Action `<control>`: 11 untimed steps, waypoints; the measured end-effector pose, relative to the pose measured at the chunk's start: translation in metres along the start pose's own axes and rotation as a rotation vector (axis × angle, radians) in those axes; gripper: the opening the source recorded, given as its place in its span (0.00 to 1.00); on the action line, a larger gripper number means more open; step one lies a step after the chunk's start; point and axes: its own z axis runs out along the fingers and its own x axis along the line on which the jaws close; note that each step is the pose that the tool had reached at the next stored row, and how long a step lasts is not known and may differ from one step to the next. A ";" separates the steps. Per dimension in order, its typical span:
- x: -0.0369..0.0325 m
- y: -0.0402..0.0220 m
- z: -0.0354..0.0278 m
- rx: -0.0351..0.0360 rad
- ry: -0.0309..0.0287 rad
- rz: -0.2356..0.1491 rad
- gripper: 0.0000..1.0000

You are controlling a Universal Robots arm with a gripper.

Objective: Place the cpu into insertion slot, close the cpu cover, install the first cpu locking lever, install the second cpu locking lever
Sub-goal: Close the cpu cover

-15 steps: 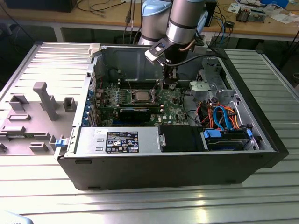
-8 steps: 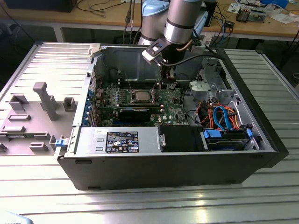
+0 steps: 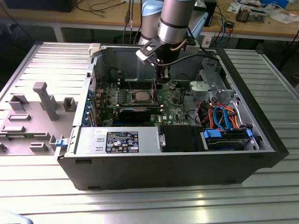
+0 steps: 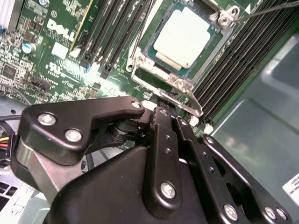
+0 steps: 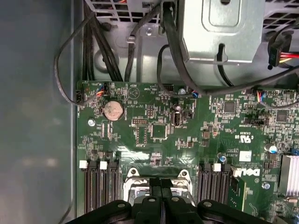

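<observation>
From where I stand, a ribbed metal table [image 3: 140, 205] carries an open computer case [image 3: 163, 163] lying on its side. The grey arm [image 3: 175, 18] comes down into it from twelve o'clock in the exterior view. The floor of the case is a green circuit board [image 3: 175, 100], with a long black card [image 3: 135, 113] lying across it towards six o'clock. The gripper [image 3: 161, 79] hangs low over the board, and in both wrist views its two black fingers [image 5: 154, 200] are pressed flat together with nothing visible between them. The insertion slot [image 5: 134, 176] sits at about eight o'clock from the gripper in the exterior view, between banks of long memory slots [image 4: 117, 32]. In the second wrist view the fingertips reach right up to the slot's near edge, though I cannot tell whether they touch it. The silvery cpu cover [image 4: 161, 74] stands raised at the socket's near edge. The cpu [image 4: 183, 38] rests inside the slot, pale face up, not yet covered.
</observation>
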 end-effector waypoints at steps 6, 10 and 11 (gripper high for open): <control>0.0005 -0.0096 0.0015 0.0000 0.0004 0.000 0.11; 0.0009 -0.0181 0.0042 -0.0003 0.0055 -0.003 0.11; 0.0010 -0.0210 0.0051 -0.0004 0.0072 -0.004 0.11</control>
